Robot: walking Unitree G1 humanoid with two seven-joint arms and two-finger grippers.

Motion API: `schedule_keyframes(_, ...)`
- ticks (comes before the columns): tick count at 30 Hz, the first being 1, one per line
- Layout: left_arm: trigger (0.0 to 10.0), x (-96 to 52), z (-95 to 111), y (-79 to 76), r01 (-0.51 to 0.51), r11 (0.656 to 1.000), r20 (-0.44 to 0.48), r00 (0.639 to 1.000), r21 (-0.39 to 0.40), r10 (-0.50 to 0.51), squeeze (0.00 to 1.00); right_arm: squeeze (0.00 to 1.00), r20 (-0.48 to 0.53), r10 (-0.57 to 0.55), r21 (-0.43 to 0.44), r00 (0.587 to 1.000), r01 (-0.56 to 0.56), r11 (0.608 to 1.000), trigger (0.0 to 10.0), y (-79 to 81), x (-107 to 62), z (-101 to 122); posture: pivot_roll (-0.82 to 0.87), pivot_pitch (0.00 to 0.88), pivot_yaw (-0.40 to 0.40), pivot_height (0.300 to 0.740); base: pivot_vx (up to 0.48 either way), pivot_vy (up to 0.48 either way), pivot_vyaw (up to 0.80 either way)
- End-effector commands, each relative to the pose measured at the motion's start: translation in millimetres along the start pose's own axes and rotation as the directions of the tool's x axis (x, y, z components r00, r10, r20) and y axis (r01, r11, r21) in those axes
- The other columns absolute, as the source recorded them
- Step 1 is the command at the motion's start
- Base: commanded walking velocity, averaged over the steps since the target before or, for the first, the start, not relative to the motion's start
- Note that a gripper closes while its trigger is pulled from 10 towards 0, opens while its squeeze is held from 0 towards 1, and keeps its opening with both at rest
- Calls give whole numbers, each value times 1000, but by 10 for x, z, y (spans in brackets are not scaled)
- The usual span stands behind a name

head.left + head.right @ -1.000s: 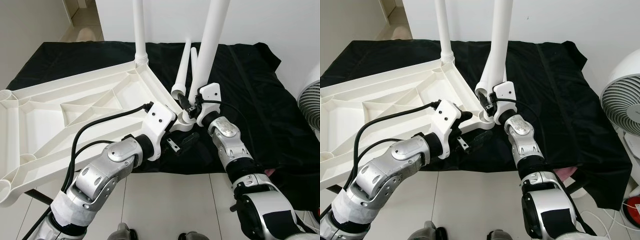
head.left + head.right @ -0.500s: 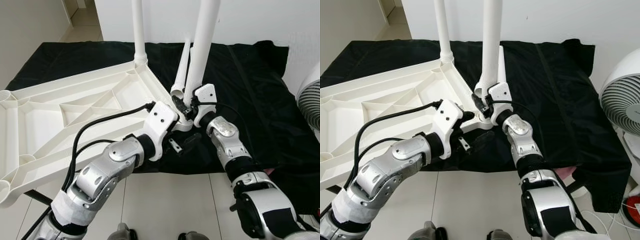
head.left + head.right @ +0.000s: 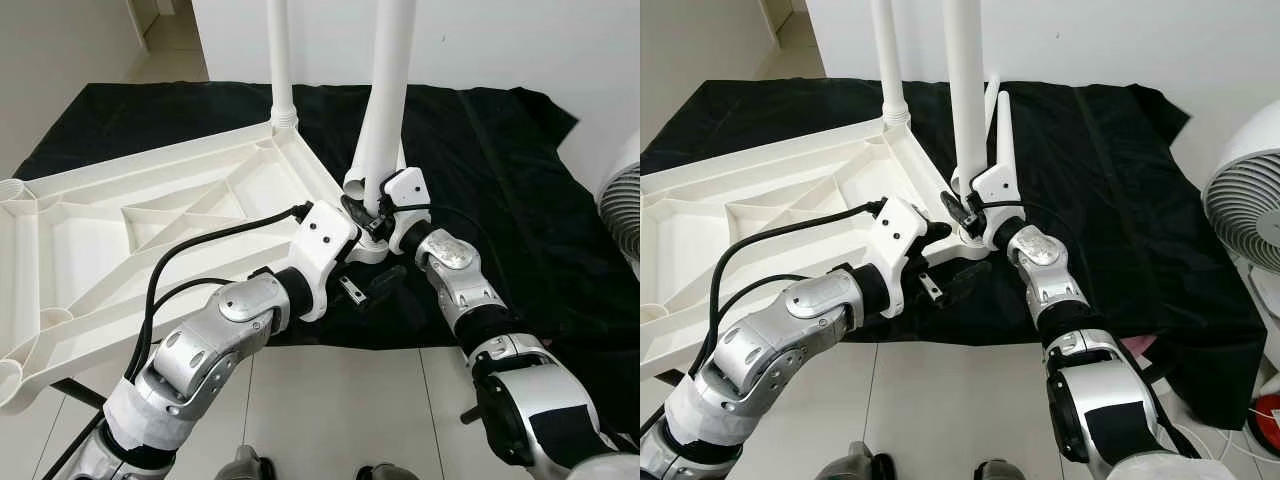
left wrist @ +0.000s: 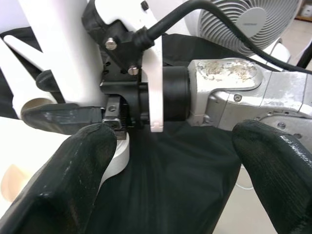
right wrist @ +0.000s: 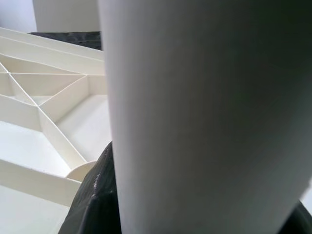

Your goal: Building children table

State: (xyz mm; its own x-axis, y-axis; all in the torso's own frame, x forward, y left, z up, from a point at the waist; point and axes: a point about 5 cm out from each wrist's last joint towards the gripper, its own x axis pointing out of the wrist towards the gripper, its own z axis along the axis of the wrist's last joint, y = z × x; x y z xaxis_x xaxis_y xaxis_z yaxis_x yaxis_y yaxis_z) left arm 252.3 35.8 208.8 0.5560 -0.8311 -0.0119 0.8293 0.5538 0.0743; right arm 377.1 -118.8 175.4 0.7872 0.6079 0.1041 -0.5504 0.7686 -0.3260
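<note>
The white tabletop [image 3: 150,215] lies upside down on a black cloth, ribs facing up. One white leg [image 3: 280,70] stands in its far corner. My right gripper [image 3: 366,214] is shut on a second white leg [image 3: 388,100], holding it upright low down, its foot at the near-right corner socket [image 3: 372,250]. In the right wrist view that leg [image 5: 204,117] is very close, with a black finger [image 5: 97,204] beside it. My left gripper [image 3: 368,286] is open just in front of that corner; its fingertips [image 4: 73,185] stand wide apart, facing the right wrist.
Behind the held leg a loose white leg [image 3: 1001,125] lies on the black cloth [image 3: 500,150]. A white fan [image 3: 1250,205] stands at the right edge. Pale floor tiles lie in front of the cloth.
The held leg has swung from leaning right to nearly upright over the corner socket, and my right gripper shifted slightly left with it. My left gripper stays open in place.
</note>
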Motion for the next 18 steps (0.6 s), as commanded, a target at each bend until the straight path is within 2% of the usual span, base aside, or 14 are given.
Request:
schedule_keyframes(1, 10000, 3, 47, -76, 112, 993, 4, 994, 22, -112, 0, 0, -80, -2, 29, 997, 5, 1000, 10000, -4, -61, -159, -37, 76, 54, 740, 0, 0, 0)
schedule_keyframes(4, 10000, 3, 50, -75, 113, 993, 3, 994, 23, -113, 0, 0, -81, -1, 31, 997, 4, 1000, 10000, -9, -59, -160, -37, 75, 56, 740, 0, 0, 0)
schedule_keyframes(6, 10000, 3, 58, -72, 113, 993, 3, 994, 24, -114, 0, 0, -54, 55, 31, 997, -53, 998, 10000, 40, -69, -155, -35, 76, 57, 740, 0, 0, 0)
schedule_keyframes(12, 10000, -1, 66, -81, 116, 993, 2, 993, 23, -117, 0, 0, -31, 120, 61, 992, -118, 991, 10000, 66, -112, -175, -35, 76, 57, 740, 0, 0, 0)
schedule_keyframes(18, 10000, -5, 73, -76, 118, 993, 3, 993, 23, -118, 0, 0, -55, 90, 118, 994, -83, 990, 10000, 15, -126, -214, -33, 76, 61, 740, 0, 0, 0)
